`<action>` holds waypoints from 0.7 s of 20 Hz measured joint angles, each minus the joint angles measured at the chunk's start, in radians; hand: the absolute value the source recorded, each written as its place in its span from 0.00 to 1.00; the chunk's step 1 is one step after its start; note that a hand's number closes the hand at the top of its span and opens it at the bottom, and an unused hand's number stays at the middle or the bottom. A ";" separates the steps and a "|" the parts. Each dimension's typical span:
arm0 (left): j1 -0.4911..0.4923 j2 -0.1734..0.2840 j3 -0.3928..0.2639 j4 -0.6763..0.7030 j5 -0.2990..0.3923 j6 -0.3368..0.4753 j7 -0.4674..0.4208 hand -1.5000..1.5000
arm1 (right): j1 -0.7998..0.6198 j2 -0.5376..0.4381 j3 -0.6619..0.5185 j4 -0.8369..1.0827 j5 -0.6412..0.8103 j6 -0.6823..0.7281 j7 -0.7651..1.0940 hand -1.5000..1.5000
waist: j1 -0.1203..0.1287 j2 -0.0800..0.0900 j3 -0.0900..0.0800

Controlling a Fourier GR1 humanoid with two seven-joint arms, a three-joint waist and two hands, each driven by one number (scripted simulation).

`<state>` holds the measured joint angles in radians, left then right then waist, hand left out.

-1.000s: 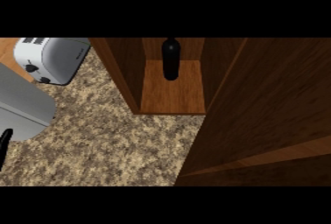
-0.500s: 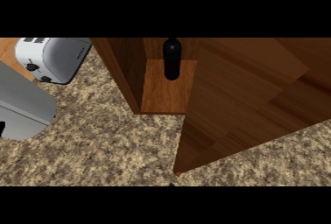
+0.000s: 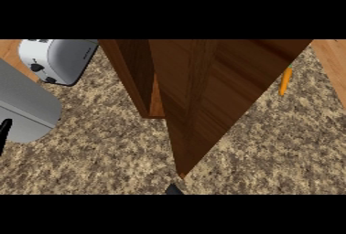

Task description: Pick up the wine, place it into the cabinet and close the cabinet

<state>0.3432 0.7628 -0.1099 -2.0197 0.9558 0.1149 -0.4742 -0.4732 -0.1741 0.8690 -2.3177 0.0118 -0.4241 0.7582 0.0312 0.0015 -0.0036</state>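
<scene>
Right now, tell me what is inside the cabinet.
Only a narrow strip of the cabinet interior floor shows beside the half-open door. No wine bottle is visible there; the door covers most of the inside, so I cannot confirm what it holds.

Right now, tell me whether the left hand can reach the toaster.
Probably yes: the toaster stands just beyond the left forearm, nothing between them, and the cabinet door is well to its right. Only a sliver of the left hand shows.

Not much of the robot is showing here, honestly. A grey forearm [image 3: 24, 109] with a rounded end is filling the left side, a thin black sliver of the left hand [image 3: 4, 132] is peeking in, and a small black hand tip [image 3: 174, 189] is poking up.
</scene>
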 measured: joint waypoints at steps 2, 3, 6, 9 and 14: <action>-0.007 -0.007 -0.004 -0.004 -0.003 0.005 0.007 0.00 | -0.070 0.025 -0.017 0.053 -0.037 -0.030 -0.010 1.00 | 0.007 0.001 0.000; -0.016 -0.017 -0.013 0.004 -0.011 0.007 0.005 0.00 | -0.124 0.057 -0.034 0.096 -0.054 -0.040 -0.008 1.00 | 0.007 0.002 0.000; -0.037 -0.036 -0.025 0.013 -0.025 0.025 0.015 0.00 | -0.275 0.117 -0.091 0.240 -0.114 -0.081 -0.031 1.00 | 0.008 0.003 0.001; -0.051 -0.044 -0.019 0.007 -0.026 0.035 0.034 0.00 | -0.415 0.146 -0.151 0.384 -0.172 -0.105 -0.070 1.00 | 0.010 0.002 0.001; -0.058 -0.066 -0.016 0.006 -0.041 0.046 0.049 0.00 | -0.604 0.165 -0.243 0.618 -0.218 -0.087 -0.145 1.00 | 0.006 0.002 0.002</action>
<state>0.2856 0.6969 -0.1264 -2.0137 0.9144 0.1610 -0.4251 -1.0769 -0.0087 0.6256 -1.6995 -0.2064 -0.5109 0.6128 0.0368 0.0039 -0.0018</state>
